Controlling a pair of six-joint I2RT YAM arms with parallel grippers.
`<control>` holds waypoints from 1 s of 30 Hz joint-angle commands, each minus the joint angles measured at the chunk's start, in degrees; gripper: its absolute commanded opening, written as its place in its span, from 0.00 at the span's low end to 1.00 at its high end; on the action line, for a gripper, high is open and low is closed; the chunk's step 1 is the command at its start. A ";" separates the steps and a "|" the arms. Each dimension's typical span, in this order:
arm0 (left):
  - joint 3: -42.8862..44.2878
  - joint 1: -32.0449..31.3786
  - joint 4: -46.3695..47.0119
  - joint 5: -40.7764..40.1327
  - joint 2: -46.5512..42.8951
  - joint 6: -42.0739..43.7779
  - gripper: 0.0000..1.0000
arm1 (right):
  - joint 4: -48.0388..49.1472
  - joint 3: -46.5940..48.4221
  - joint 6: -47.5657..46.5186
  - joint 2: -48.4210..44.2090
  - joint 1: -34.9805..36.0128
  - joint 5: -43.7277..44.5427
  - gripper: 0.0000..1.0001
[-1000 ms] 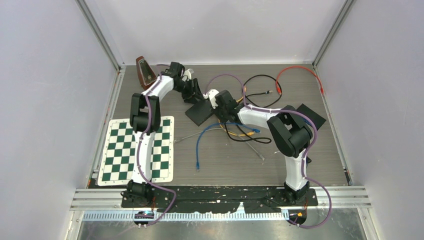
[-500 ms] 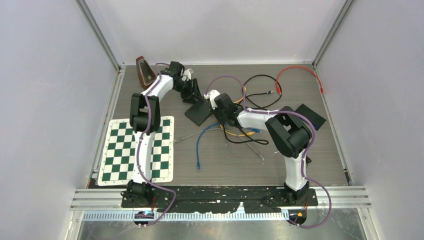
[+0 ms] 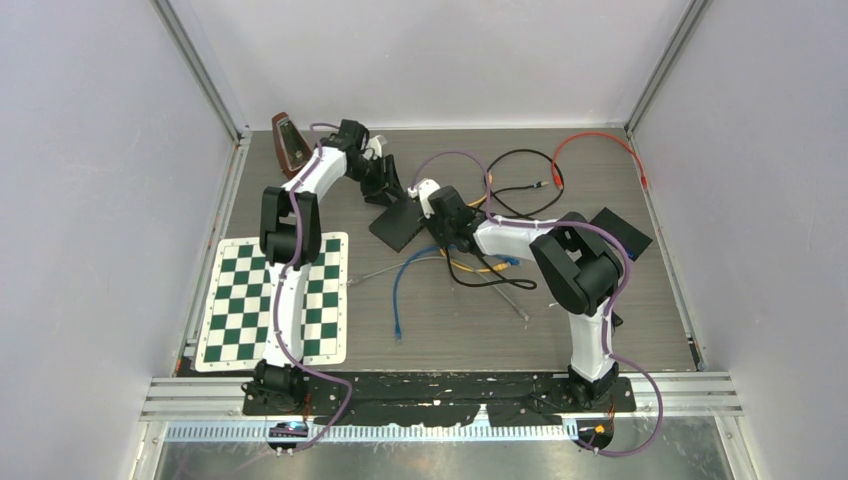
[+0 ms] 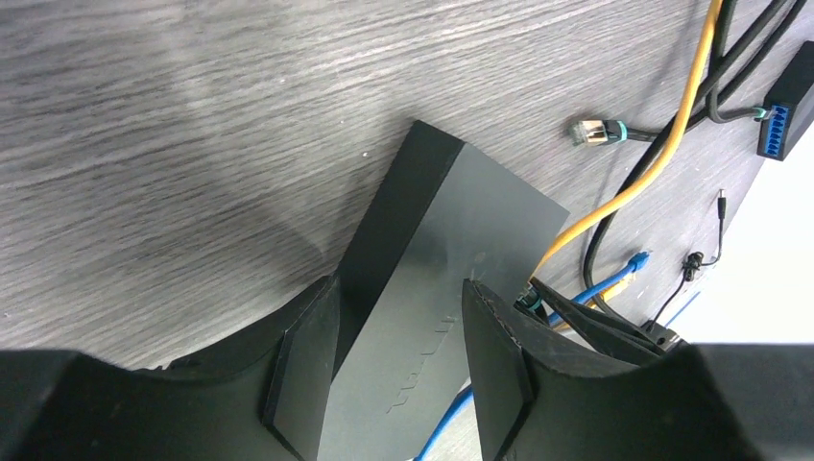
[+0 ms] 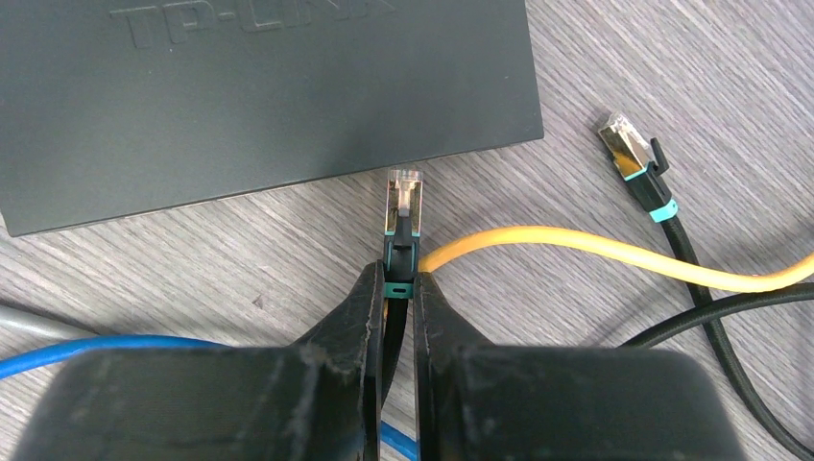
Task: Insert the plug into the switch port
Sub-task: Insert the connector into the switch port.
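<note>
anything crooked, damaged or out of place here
Nothing damaged. The flat black network switch lies diagonally on the grey wood table, between the left tool's open fingers. The right tool's clear teal-booted plug stops at its edge, not inserted; loose cables tangle nearby.

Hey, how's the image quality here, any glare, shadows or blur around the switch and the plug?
Right wrist view: plug and switch lettering are sharp, with no glare. Left wrist view: washed-out white patch at the right edge, soft shadow left of the switch. Top view: even light, plug too small to make out.
</note>
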 commanded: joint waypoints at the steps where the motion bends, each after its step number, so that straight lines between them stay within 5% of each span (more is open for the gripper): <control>1: 2.78 0.20 -1.83 -0.11 0.10 0.51 0.52 | 2.79 3.05 -0.21 0.42 -0.35 0.24 0.05; 30: 5.33 0.12 -2.72 2.88 2.59 0.39 0.53 | 4.33 2.91 -1.05 0.30 -1.22 -1.40 0.05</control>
